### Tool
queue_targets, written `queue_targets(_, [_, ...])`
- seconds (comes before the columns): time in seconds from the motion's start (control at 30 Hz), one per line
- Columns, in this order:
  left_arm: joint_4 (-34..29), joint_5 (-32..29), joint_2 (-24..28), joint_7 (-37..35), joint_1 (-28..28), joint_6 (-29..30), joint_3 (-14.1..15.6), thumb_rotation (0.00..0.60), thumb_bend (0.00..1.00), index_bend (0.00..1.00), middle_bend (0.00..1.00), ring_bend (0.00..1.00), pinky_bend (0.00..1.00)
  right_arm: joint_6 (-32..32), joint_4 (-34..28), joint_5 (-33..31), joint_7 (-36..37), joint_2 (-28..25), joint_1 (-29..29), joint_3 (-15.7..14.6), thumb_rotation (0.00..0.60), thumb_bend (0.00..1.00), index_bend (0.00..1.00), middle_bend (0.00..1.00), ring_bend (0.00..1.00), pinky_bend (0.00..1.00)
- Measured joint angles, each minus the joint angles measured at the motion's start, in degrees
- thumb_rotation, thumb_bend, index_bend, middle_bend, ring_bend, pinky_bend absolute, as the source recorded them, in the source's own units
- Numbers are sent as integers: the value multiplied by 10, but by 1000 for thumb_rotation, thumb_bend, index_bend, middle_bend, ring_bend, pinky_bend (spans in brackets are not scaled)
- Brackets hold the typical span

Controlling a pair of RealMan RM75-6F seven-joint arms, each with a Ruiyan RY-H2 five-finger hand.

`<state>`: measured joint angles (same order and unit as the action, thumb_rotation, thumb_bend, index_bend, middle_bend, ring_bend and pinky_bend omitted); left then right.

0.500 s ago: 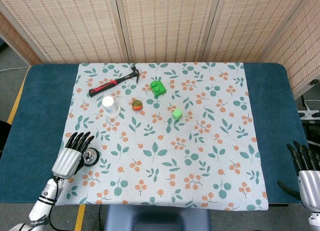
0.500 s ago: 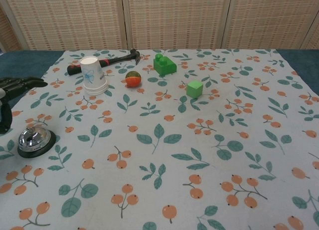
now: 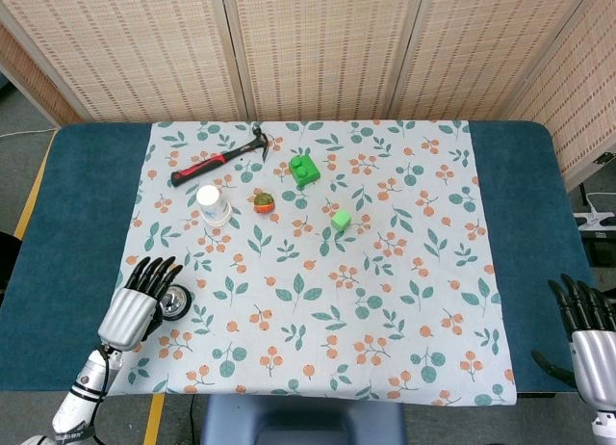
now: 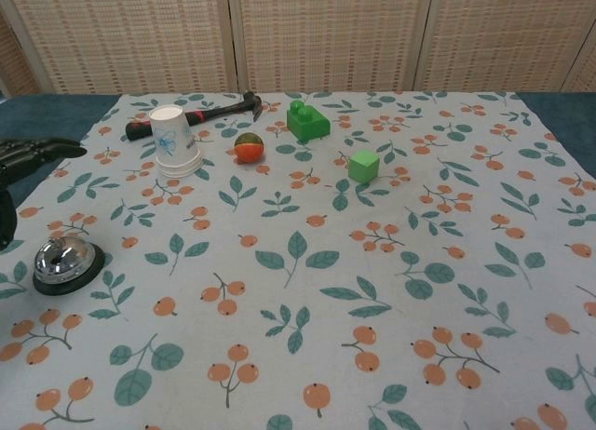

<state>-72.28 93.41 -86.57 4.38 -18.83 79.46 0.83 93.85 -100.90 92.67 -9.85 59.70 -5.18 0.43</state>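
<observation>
In the head view we saw the left hand [image 3: 135, 305] over the near left edge of the floral cloth [image 3: 404, 272], its fingers spread and holding nothing. Against the frame half a second before, it had slid a little nearer and left, so more of the call bell [image 3: 174, 303] showed beside its fingertips; the bell itself had not moved. The right hand [image 3: 589, 334] hung off the near right corner of the blue table [image 3: 87, 175], fingers apart and empty, also drawn slightly nearer than before. Further off on the cloth lay the red-handled hammer [image 3: 219, 156], an upturned paper cup [image 3: 211, 202], a red and green ball [image 3: 264, 201], a green toy brick [image 3: 305, 169] and a small green cube [image 3: 340, 219], all where they had been.

In the chest view only the dark fingers [image 4: 33, 154] of the left hand showed at the left edge, stretched out above the table and pulled further left than before, with less of the hand in frame. The bell [image 4: 65, 263] stood near left on the cloth, below those fingers and apart from them, its shiny dome fully exposed, which the head view partly hid. This view showed the cup [image 4: 175, 141] as upside down with a blue print, and it did not show the right hand at all.
</observation>
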Motion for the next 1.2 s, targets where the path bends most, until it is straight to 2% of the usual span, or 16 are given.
queue_targets(0.2, [40,-8,-29,-20,-7,-28,2,600,990,0,0,0,27,-3,-1,-2,7,-4,1,0,600,16,0,0,0,82])
queue_targets(0.37, [124,-16,-73,-79,-22,-65,3,600,991,0,0,0,29,-8,0,-3,4,-4,3,0,600,16,0,0,0,82])
queue_targets(0.53, [221,-34,-123,-139,-37,-127,4,600,991,0,0,0,29,-8,-2,2,6,-7,2,-4,600,16,0,0,0,82])
queue_targets(0.73, [296,-46,-168,-191,-43,-166,13,600,992,0,0,0,30,-8,-3,0,7,-7,2,-3,600,16,0,0,0,82])
queue_targets(0.87, [296,-39,-169,-195,-41,-141,16,600,992,0,0,0,30,-9,-3,1,7,-7,3,-4,600,16,0,0,0,82])
queue_targets(0.97, [273,-26,-158,-183,-39,-97,16,600,992,0,0,0,30,-12,-3,-3,7,-7,5,-2,600,16,0,0,0,82])
queue_targets(1.2, [149,23,-102,-121,-32,21,15,600,992,0,0,0,35,-22,-6,-8,3,-7,9,-2,600,16,0,0,0,82])
